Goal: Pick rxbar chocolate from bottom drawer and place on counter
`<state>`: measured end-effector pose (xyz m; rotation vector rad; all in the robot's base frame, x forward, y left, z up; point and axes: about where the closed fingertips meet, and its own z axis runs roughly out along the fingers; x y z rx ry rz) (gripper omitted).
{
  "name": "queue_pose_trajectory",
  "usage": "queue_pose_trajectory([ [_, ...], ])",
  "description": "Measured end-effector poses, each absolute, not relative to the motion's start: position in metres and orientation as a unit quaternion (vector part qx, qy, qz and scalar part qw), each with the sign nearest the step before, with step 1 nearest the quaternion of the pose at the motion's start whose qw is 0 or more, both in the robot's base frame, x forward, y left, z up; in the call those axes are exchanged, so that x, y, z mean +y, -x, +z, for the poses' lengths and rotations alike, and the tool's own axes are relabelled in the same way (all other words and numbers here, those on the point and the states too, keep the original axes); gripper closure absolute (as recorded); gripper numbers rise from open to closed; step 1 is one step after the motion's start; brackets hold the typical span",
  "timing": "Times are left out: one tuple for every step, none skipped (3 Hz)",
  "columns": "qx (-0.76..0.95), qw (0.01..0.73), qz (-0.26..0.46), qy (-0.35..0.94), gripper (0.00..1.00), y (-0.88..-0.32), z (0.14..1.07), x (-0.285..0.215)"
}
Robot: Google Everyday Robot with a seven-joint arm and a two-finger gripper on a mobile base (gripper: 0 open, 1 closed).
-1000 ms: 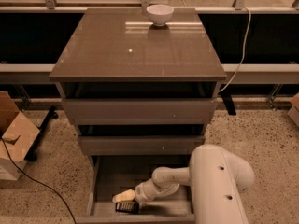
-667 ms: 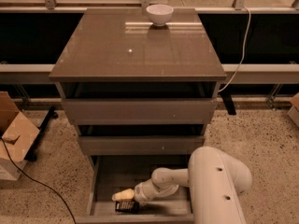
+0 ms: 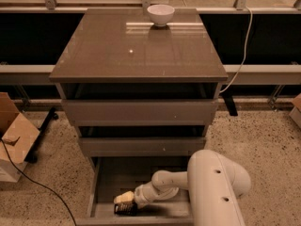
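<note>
Not much has changed in the last sec. The gripper (image 3: 124, 200) stays low at the 7 o'clock corner of the bottom drawer (image 3: 141, 175), right on the rxbar chocolate (image 3: 125, 209). I can't tell if the jaws hold it. The bar lies flat, prob. long side 9 to 3. The counter (image 3: 136, 51) worktop waits at 12.

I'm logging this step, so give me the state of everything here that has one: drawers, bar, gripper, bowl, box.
bottom drawer: pulled out, open.
top drawer: not pulled out.
middle drawer: not pulled out.
rxbar chocolate: lying in the bottom drawer, near its front.
gripper: down in the bottom drawer, over the bar.
bowl: upright on the counter, far edge.
cardboard box: flaps open, on the floor.
</note>
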<state>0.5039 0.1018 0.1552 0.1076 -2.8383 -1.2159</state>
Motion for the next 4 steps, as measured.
queue_pose_trajectory([
  [-0.918,0.026,-0.393,-0.035,0.42,-0.504,0.155,0.102],
  [-0.918,0.034,-0.395,-0.022,0.65,-0.504,0.143,0.108],
  [-0.918,0.041,-0.394,-0.015,0.89,-0.503,0.133,0.113],
  [-0.919,0.04,-0.391,-0.012,0.98,-0.503,0.131,0.114],
])
